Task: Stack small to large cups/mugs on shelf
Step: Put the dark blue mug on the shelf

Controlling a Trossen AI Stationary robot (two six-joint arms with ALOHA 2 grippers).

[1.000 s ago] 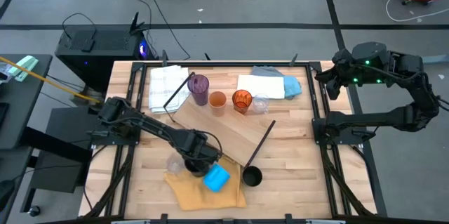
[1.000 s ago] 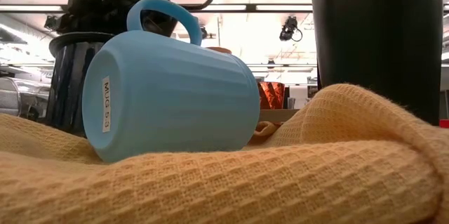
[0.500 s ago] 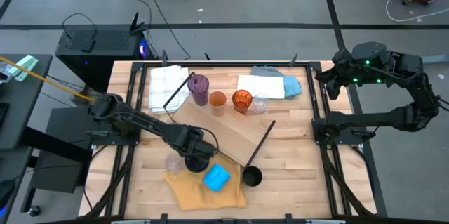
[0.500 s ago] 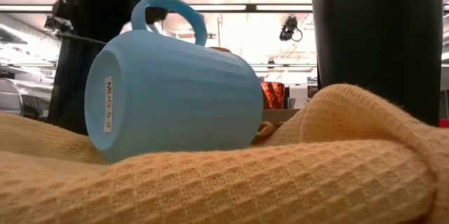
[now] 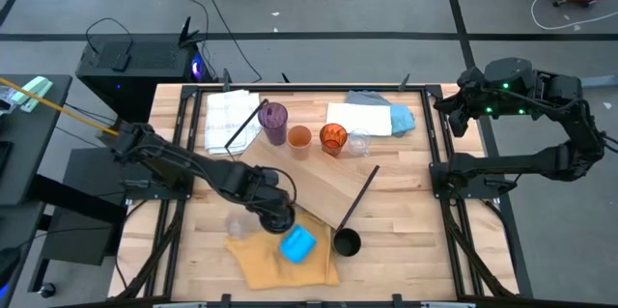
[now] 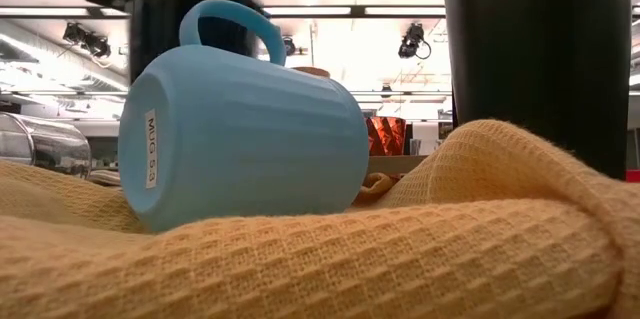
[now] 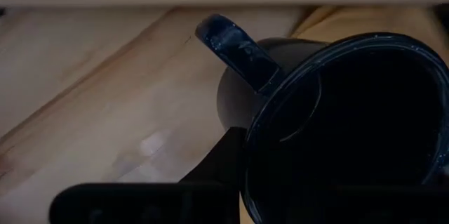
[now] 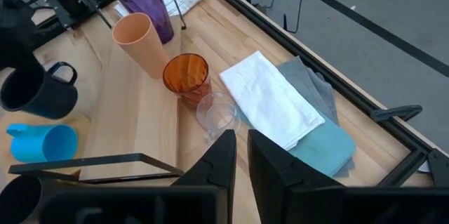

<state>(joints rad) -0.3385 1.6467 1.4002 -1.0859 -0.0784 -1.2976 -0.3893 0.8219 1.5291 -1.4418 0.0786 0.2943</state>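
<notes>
My left gripper is shut on the navy mug, which hangs above the yellow cloth. It is behind the bright blue mug, which lies on its side on that cloth. The black cup stands beside them. The light-wood shelf board lies flat and slantwise on the table. At its far end stand the purple tumbler, light orange cup, amber cup and a clear glass. My right gripper waits shut, off the table's right far corner. My left gripper holds the navy mug by its rim, close to the handle. It comes from above. One finger lies on the outside of the wall; the other is lost in the dark inside. The mug hangs about upright, clear of cloth and table.
Another clear glass stands on the table by the yellow cloth's left edge. Folded white, white and blue-grey cloths lie along the far edge. The shelf's black rods stick out at its ends.
My left gripper has risen with the navy mug. The mug stood low behind the blue mug a second ago and now hangs lifted clear above it, shifted a little toward the table's right.
</notes>
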